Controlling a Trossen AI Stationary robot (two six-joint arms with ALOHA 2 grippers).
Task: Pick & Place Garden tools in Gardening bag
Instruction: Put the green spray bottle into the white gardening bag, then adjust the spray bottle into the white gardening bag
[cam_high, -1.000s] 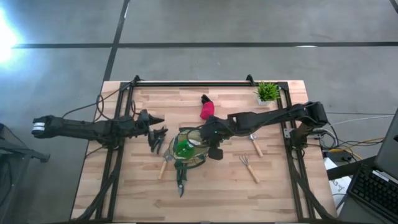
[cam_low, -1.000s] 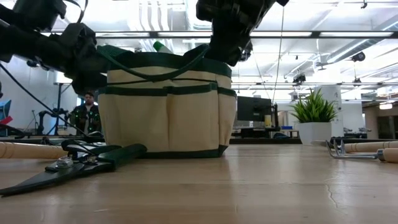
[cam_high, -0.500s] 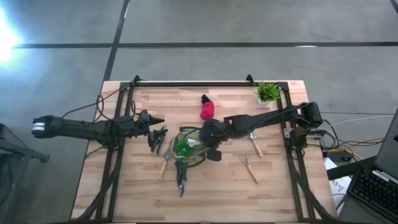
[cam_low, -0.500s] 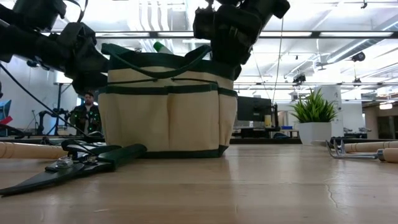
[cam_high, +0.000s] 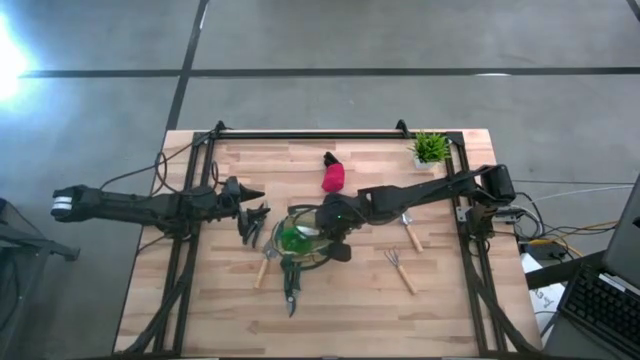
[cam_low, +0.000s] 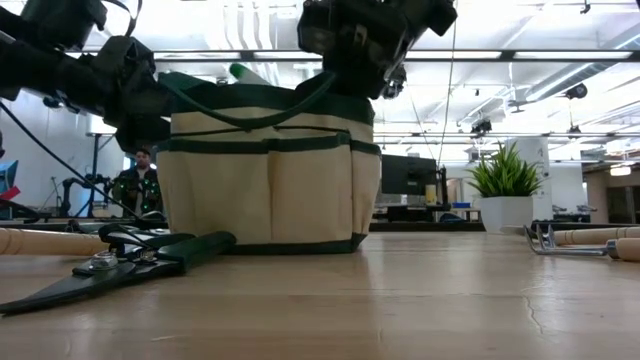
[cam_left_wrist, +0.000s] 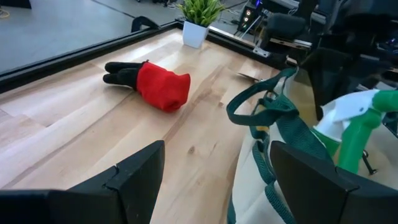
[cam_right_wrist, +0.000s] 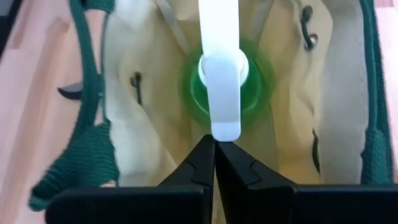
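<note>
One green spray bottle with a white head stands in the tan gardening bag, right pincer pressed together above.

Matt cloth gardening bag, glossy plastic spray bottle

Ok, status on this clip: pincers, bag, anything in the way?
Right pincer shut and empty over the gardening bag. Green spray bottle stands inside the bag. Left pincer open beside the bag, nothing held. Pruning shears lie on the table against the bag's base.
</note>
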